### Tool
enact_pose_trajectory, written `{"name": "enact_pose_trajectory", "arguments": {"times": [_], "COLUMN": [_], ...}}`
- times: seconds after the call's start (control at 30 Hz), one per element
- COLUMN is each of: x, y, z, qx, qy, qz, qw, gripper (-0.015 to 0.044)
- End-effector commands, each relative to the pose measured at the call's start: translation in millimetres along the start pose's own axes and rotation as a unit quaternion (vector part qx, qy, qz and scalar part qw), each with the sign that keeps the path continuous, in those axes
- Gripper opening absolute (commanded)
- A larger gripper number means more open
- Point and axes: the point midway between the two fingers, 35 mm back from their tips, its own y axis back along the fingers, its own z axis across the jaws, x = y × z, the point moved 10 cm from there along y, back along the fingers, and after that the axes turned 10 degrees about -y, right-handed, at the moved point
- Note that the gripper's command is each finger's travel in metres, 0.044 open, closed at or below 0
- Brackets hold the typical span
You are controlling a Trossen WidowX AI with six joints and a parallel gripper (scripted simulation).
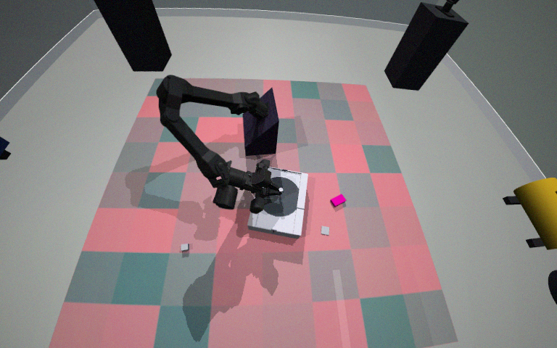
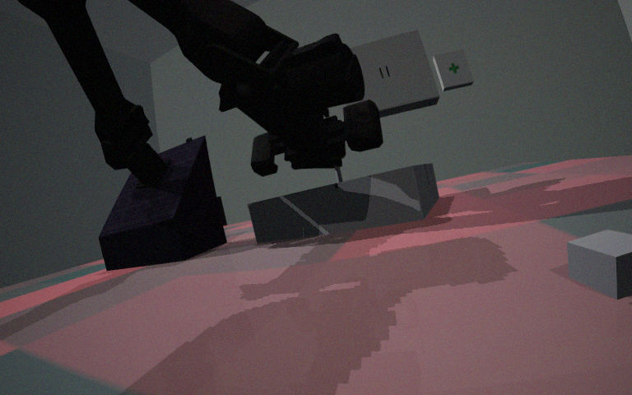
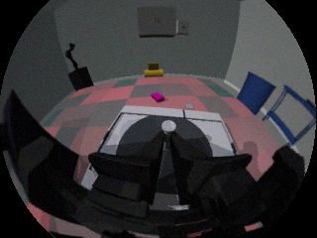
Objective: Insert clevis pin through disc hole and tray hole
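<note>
Top view first: the black arm (image 1: 186, 133) (image 2: 223, 27) leans from a dark wedge-shaped base (image 1: 268, 141) (image 2: 149, 242) over to a pale, boxy tray (image 1: 283, 228) (image 2: 396, 200) (image 3: 203, 116) sitting on the pink, grey and teal checkered surface (image 1: 283, 322) (image 2: 279, 335) (image 3: 99, 110). From where I stand, the hand (image 1: 279, 191) (image 2: 338, 166) (image 3: 166, 134) is clamped on the pin (image 1: 281, 189) (image 2: 338, 174) (image 3: 168, 127), its fingertips pinched together around it just below the round, pale head. The head is uppermost, and the shank points down, a little tilted, to the top of the tray; I can't tell whether its lower end has entered any hole.

Under the hand, the wide dark disc (image 1: 283, 208) (image 3: 134, 139) lies inside the tray, and the pin's head shows above it, clear of its face. The disc's own hole is hidden from me. A small magenta block (image 1: 338, 200) (image 3: 158, 96) lies near the tray, on the side away from the base, with a flat pale grey square (image 1: 325, 230) (image 3: 189, 106) close to it. Another little grey block (image 1: 184, 247) (image 2: 594, 260) sits well apart from the tray.
</note>
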Motion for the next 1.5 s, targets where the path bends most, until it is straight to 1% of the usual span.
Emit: {"name": "enact_pose_trajectory", "arguments": {"times": [0.0,0.83,1.47], "x": [-1.3,1.9,3.9], "y": [-0.3,0.6,1.9], "z": [0.0,2.5,-0.4], "qx": [0.003,0.008,0.001], "qy": [0.001,0.016,0.003], "qz": [0.007,-0.003,-0.009], "qw": [1.000,1.000,1.000], "gripper": [0.0000,0.0000,0.0000]}}
